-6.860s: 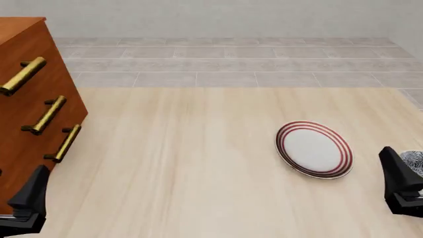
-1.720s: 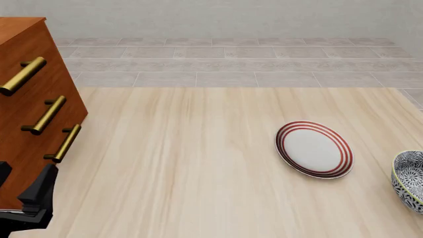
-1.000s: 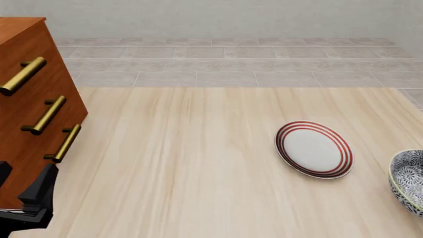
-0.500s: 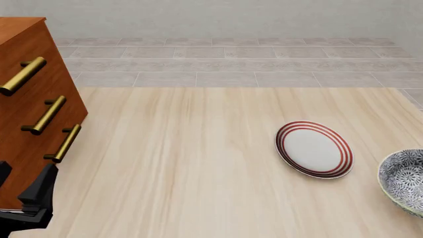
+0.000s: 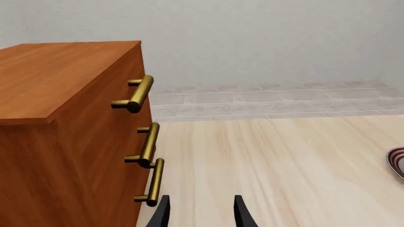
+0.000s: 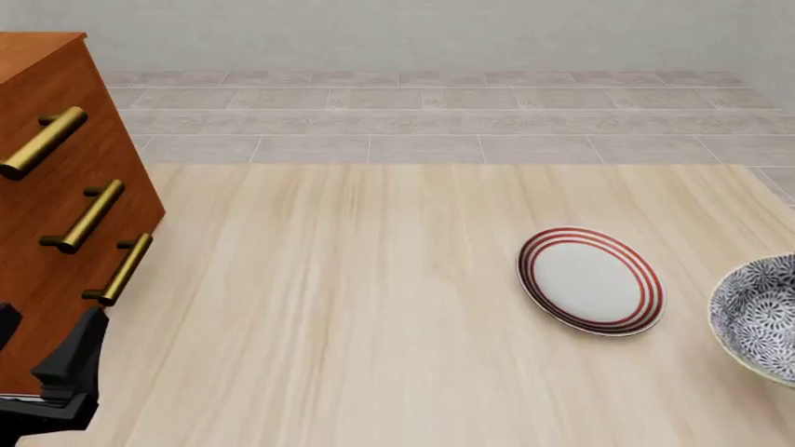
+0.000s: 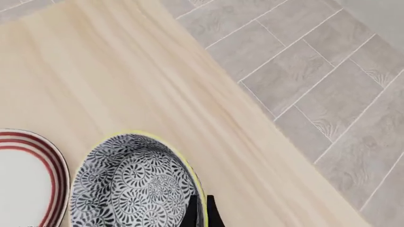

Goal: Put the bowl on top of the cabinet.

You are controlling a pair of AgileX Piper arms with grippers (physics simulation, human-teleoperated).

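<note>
The navy-and-white patterned bowl (image 6: 761, 317) shows at the right edge of the front view, just right of the plate, and seems lifted off the table. In the right wrist view my right gripper (image 7: 200, 210) is shut on the bowl's (image 7: 132, 187) pale rim, one thin finger on each side. The right gripper itself is outside the front view. The reddish-brown cabinet (image 6: 56, 196) with brass bar handles stands at the far left. My left gripper (image 5: 200, 213) is open and holds nothing, low beside the cabinet's (image 5: 63, 113) front corner.
A white plate with red rings (image 6: 590, 279) lies on the table right of centre, next to the bowl. The table's right edge (image 7: 265, 142) runs close past the bowl, with grey tiled floor (image 7: 328, 80) beyond it.
The bowl has slid leftward and upward into the front view, showing more of its patterned inside. The left arm has stayed put.
</note>
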